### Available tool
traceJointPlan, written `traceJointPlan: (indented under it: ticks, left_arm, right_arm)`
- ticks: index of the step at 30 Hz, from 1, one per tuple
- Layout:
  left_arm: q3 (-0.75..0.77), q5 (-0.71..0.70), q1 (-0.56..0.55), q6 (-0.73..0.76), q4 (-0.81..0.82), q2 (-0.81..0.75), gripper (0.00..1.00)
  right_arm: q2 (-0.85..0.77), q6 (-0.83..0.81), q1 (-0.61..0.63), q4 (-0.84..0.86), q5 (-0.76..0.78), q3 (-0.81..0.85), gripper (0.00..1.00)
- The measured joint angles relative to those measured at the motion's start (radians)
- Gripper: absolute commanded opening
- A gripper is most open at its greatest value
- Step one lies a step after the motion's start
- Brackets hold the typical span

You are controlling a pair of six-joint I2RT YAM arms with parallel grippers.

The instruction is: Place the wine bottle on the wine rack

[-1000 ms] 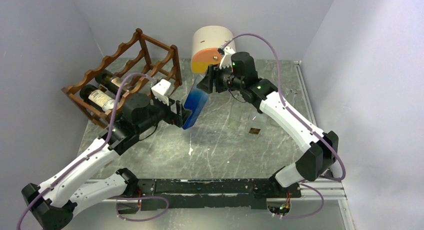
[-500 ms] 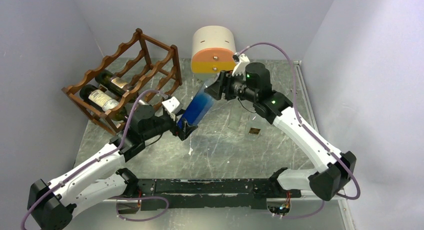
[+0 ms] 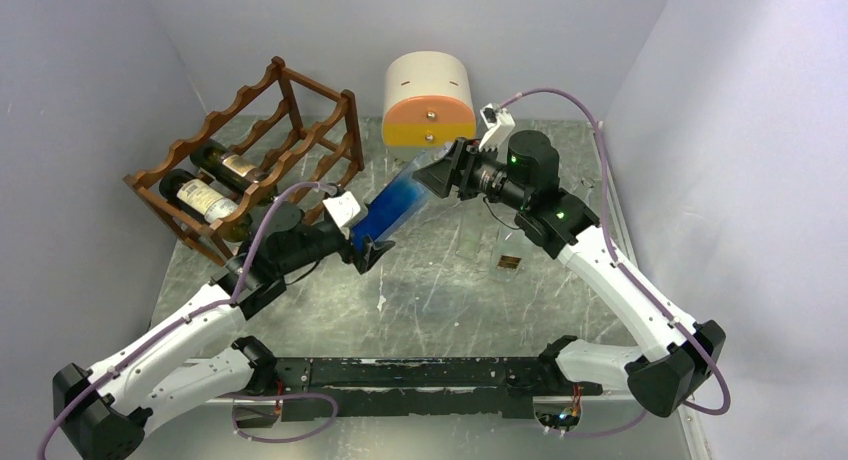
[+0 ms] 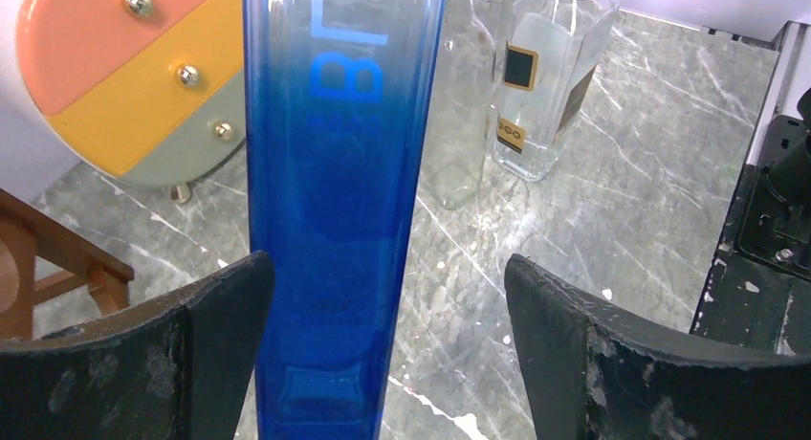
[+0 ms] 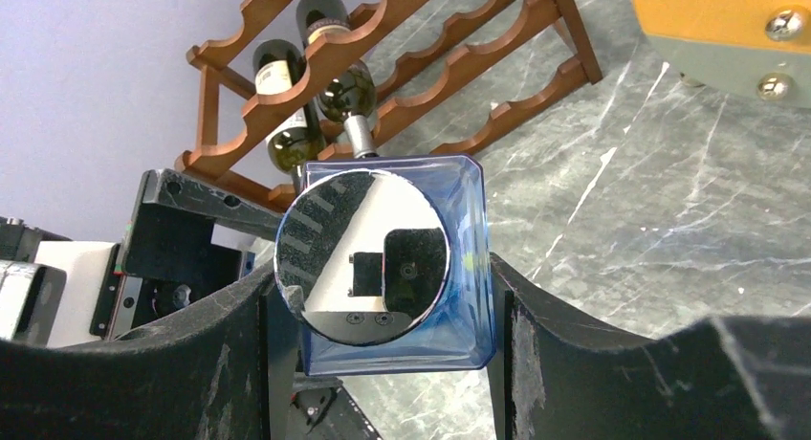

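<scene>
The wine bottle (image 3: 393, 208) is a tall square blue glass one with a round mirror cap, held tilted in the air between both arms. My right gripper (image 3: 441, 173) is shut on its cap end; in the right wrist view both fingers press the blue shoulder (image 5: 464, 316) of the bottle. My left gripper (image 3: 371, 246) is open around the base end; in its wrist view the bottle (image 4: 335, 172) lies against the left finger, with a wide gap to the right one (image 4: 387, 266). The wine rack (image 3: 250, 145), reddish-brown wood, stands at the far left and shows in the right wrist view (image 5: 449, 53).
Two dark wine bottles (image 3: 205, 195) (image 3: 228, 163) lie in the rack's lower tier. A cream-and-orange drawer box (image 3: 428, 100) stands at the back centre. Two clear glass bottles (image 4: 550, 77) (image 4: 459, 124) stand on the marble table (image 3: 450, 300) right of centre.
The blue bottle has tipped from near upright to a flatter tilt. My right arm drew its cap end to the right; my left gripper moved nearer and now stands open at the base.
</scene>
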Motion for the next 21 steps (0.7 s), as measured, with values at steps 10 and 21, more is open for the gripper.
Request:
traceJointPlan:
  ticks: [10, 21]
  left_arm:
    - [0.033, -0.105, 0.000, 0.028, -0.079, 0.018, 0.94]
    - [0.036, -0.063, -0.003, 0.041, -0.130, 0.029, 0.94]
  right_arm:
    - [-0.014, 0.049, 0.007, 0.038, -0.094, -0.011, 0.03]
    - [-0.025, 0.081, 0.008, 0.088, -0.158, -0.014, 0.03]
